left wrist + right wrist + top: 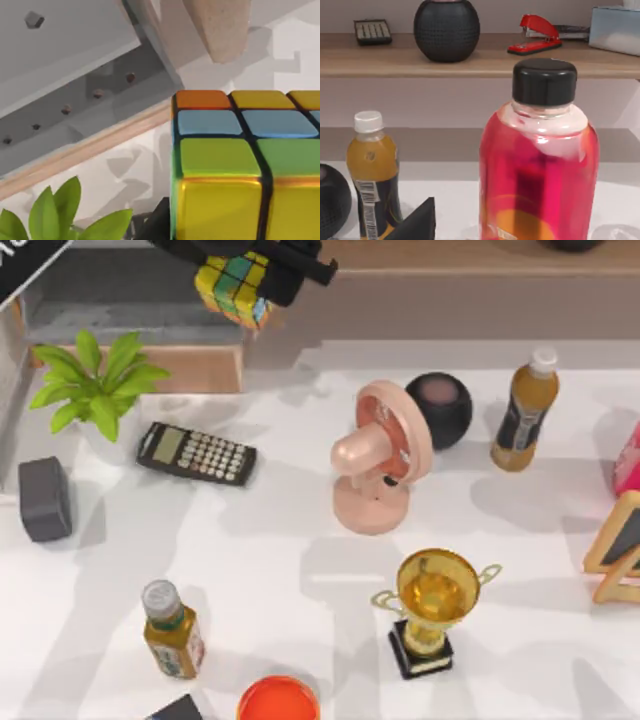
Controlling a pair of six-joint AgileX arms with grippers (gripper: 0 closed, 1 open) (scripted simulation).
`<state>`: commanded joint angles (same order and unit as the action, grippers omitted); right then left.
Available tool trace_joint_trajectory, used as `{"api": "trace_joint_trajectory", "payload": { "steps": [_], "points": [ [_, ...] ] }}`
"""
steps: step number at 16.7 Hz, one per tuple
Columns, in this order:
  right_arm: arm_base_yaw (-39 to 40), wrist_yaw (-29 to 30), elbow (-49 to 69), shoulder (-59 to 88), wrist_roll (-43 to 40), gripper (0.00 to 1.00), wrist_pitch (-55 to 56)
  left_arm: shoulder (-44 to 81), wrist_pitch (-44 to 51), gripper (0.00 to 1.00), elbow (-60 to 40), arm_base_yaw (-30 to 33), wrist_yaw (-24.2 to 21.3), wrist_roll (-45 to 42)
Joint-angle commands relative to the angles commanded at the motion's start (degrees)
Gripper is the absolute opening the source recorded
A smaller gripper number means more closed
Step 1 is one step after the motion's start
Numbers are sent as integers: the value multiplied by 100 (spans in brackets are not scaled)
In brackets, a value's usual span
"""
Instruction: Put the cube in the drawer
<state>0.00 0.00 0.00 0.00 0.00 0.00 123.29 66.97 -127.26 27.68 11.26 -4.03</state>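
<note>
The cube (234,288), with yellow, green and blue tiles in a black grid, hangs at the top of the table view, and my left gripper (250,270) is shut on it from above. It hovers over the right end of the open drawer (120,302), just behind the drawer's light-brown front panel (190,368). In the left wrist view the cube (245,165) looms close, with the drawer's grey inside wall (75,100) and wooden panel (85,150) to its left. My right arm is parked off the table's right side.
A potted plant (95,380), calculator (196,452) and dark grey block (44,498) sit near the drawer. A pink fan (375,455), black speaker (440,408), orange bottle (525,410), trophy (432,608) and a second bottle (172,630) stand further out. A red bottle (537,165) fronts the right wrist camera.
</note>
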Motion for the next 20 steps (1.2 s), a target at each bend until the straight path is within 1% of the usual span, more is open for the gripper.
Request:
{"api": "trace_joint_trajectory", "payload": {
  "steps": [3, 5, 8, 11, 13, 15, 17, 20],
  "points": [
    [0, 0, 0, 0, 0, 100, 0, 174, 1145, 0, -661, -1083, -252, -319],
    [0, 0, 0, 0, 0, 100, 0, 410, 1681, 0, -1118, -1874, -375, -550],
    [0, 0, 0, 0, 0, 100, 0, 927, 2183, 0, -1749, -3004, -534, -898],
    [0, 0, 0, 0, 0, 100, 0, 1593, 2371, 0, -2232, -3898, -700, -1213],
    [0, 0, 0, 0, 0, 100, 0, 2077, 2381, 0, -2453, -4301, -823, -1389],
    [0, 0, 0, 0, 0, 100, 0, 2531, 2340, 0, -2583, -4520, -947, -1524],
    [0, 0, 0, 0, 0, 100, 0, 2881, 2293, 0, -2651, -4616, -1049, -1615],
    [0, 0, 0, 0, 0, 100, 0, 3020, 2270, 0, -2670, -4627, -1095, -1650]
  ]
}}
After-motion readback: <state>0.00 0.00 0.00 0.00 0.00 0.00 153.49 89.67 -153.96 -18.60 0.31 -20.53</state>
